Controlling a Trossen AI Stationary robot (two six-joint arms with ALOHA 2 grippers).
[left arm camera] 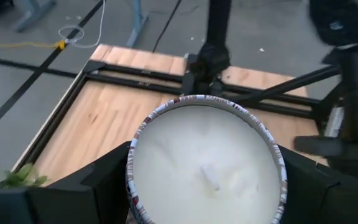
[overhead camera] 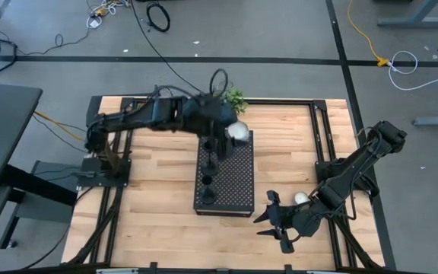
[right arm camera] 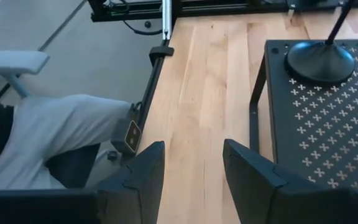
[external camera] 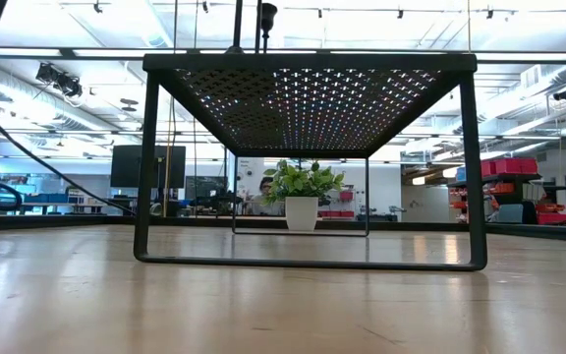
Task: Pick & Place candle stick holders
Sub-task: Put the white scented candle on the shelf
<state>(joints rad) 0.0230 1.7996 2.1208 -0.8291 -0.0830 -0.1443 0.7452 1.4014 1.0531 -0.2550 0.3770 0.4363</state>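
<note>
Three black candle stick holders (overhead camera: pixel 209 144) (overhead camera: pixel 208 164) (overhead camera: pixel 207 195) stand in a row by their round bases along the left side of the black perforated box (overhead camera: pixel 230 179). One base shows in the right wrist view (right arm camera: pixel 321 59). My left gripper (overhead camera: pixel 234 134) is over the box's far end, shut on a small white round candle (left arm camera: pixel 207 165) in a patterned tin. My right gripper (overhead camera: pixel 278 222) is open and empty above the wood near the table's front right, right of the box (right arm camera: pixel 319 112). A second white candle (overhead camera: pixel 301 198) lies beside it. My left gripper pinches the candle tin's round wall (left arm camera: pixel 131 177) between its two fingers (left arm camera: pixel 98 186), one on each opposite side. The fingers slant down from above and from the left. The candle sits upright with its wax top open. It is held up clear of the box.
A potted green plant (overhead camera: pixel 236 99) stands just beyond the box's far end and shows under the box in the low view (external camera: pixel 303 187). Black frame rails (overhead camera: pixel 325 137) run along the table's edges. A person's grey-clad leg (right arm camera: pixel 61 137) shows beyond the table's edge. Bare wood (overhead camera: pixel 158 175) lies left of the box.
</note>
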